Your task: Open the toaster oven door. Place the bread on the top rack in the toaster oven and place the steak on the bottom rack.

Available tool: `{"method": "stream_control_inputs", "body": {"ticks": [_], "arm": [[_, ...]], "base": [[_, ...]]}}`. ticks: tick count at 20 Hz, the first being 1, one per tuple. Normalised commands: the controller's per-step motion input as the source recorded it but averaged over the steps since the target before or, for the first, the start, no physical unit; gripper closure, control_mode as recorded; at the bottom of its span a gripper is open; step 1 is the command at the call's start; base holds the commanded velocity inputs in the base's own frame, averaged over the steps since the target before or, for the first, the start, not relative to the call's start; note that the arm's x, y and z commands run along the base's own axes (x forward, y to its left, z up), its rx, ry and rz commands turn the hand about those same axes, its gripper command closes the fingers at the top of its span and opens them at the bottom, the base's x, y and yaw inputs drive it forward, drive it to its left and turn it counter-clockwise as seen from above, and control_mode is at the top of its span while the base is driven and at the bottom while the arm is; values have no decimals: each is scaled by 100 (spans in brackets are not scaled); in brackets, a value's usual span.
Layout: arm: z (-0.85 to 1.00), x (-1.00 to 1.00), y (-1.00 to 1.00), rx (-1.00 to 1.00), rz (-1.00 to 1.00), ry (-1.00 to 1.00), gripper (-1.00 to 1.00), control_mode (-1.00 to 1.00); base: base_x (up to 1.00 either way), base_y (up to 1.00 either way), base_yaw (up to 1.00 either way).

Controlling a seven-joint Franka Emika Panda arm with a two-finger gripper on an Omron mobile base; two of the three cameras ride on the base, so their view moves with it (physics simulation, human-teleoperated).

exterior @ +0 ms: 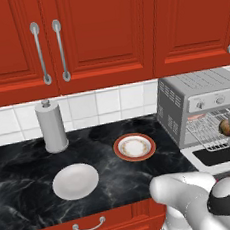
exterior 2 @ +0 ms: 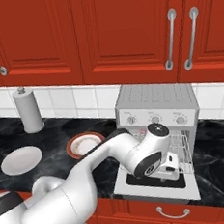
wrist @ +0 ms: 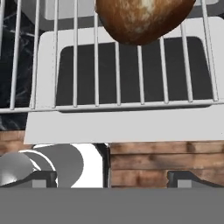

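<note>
A home kitchen, rendered; red panelled wall cabinets (exterior: 93, 34) with long steel handles (exterior: 60, 50) above a white tiled backsplash (exterior: 105, 103); dark marbled surface (exterior: 22, 167) over red drawers (exterior: 88, 225); countertop toaster oven (exterior 2: 157, 109) with knobs — door down, wire rack showing; paper towel holder (exterior: 51, 126), a white plate (exterior: 75, 181) and a red-rimmed plate (exterior: 134, 147) — ordinary domestic clutter.
</note>
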Motion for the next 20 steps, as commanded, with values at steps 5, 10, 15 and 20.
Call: {"method": "stream_control_inputs", "body": {"ticks": [5, 10, 15, 20], "arm": [[1, 24, 14, -1, 0, 0, -100, -100], [-3, 17, 1, 0, 0, 0, -100, -100], [-3, 4, -3, 0, 0, 0, -100, -100], [-4, 2, -2, 1, 0, 0, -100, -100]], "base": [[0, 0, 0], [0, 0, 0], [0, 0, 0], [0, 0, 0]]}}
